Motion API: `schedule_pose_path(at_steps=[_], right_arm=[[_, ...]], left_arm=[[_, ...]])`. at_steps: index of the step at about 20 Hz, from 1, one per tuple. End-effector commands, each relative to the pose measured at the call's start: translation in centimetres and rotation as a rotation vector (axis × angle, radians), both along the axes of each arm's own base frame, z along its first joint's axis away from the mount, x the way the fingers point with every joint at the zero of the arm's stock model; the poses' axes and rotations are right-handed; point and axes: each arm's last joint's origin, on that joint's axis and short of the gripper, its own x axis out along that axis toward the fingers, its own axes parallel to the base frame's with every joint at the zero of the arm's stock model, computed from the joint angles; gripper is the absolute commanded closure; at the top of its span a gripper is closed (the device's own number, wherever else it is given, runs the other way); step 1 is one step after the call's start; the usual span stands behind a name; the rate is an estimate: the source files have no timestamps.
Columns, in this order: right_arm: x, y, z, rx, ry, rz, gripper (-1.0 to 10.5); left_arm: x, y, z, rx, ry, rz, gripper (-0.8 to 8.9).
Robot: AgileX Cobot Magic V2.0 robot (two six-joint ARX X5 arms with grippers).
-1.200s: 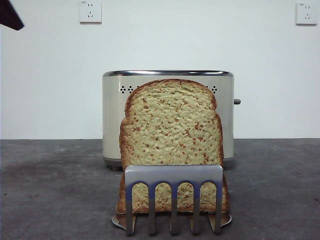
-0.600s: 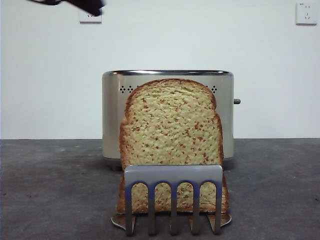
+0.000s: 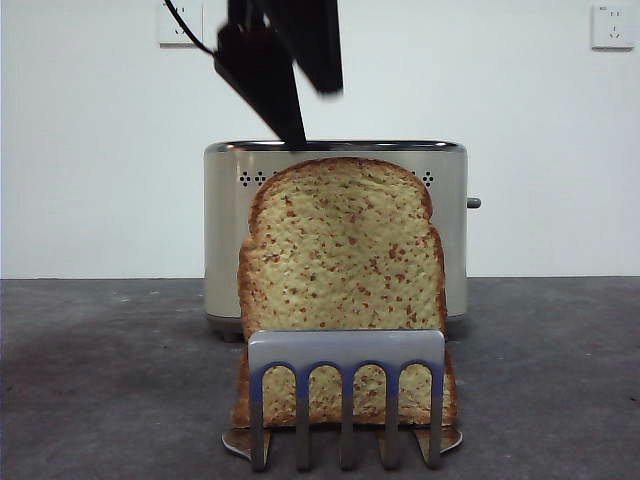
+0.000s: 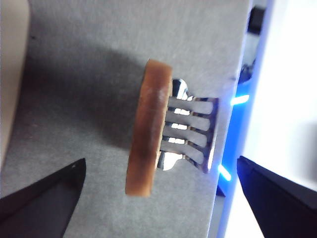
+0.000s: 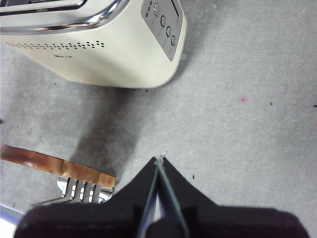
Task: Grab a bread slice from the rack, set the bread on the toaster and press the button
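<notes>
The slice of bread [image 3: 340, 260] stands upright in the silver rack [image 3: 346, 350], in front of the cream toaster [image 3: 225, 230]. The dark button [image 3: 474, 203] sticks out of the toaster's right end. My left gripper [image 3: 312, 115] hangs open above the toaster's top and the bread, touching neither. In the left wrist view the bread's crust [image 4: 148, 129] and the rack [image 4: 190, 129] lie below, between the spread jaws of the left gripper [image 4: 161, 161]. My right gripper [image 5: 158, 161] is shut and empty, above bare table to the side of the toaster [image 5: 99, 54], bread [image 5: 49, 166] and rack [image 5: 81, 191].
Two white wall sockets [image 3: 181, 22] [image 3: 612, 27] sit on the wall behind. The grey table [image 3: 100, 380] spreads to both sides of the rack. The table's edge [image 4: 233, 99], lit blue, runs close to the rack.
The left arm has swung in from the top left corner and down, and now hangs over the toaster and bread. The bread, rack and toaster have not moved.
</notes>
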Motion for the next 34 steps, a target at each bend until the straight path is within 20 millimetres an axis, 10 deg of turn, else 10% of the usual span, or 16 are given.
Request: schedule_pose_path(at_steps=[1, 5, 14, 25, 34], right_arm=[[0.0, 0.0, 0.0, -0.002, -0.003, 0.01, 9.5], [0.0, 0.0, 0.0, -0.002, -0.003, 0.01, 9.5], [0.0, 0.0, 0.0, -0.002, -0.002, 0.01, 9.5], [0.0, 0.0, 0.0, -0.007, -0.001, 0.009, 9.5], [0.0, -0.1, 0.0, -0.03, 0.0, -0.008, 9.5]], left_arm=[[0.6, -1.0, -1.8, 0.044, 0.026, -0.016, 1.49], [1.4, -1.9, -3.5, 0.068, 0.04, -0.015, 1.79], [1.7, -2.4, -4.1, 0.103, -0.009, -0.066, 7.88], [1.5, -2.1, -3.5, 0.089, -0.015, -0.084, 8.23], [-1.0, 0.5, 1.2, -0.025, -0.029, -0.102, 8.23]])
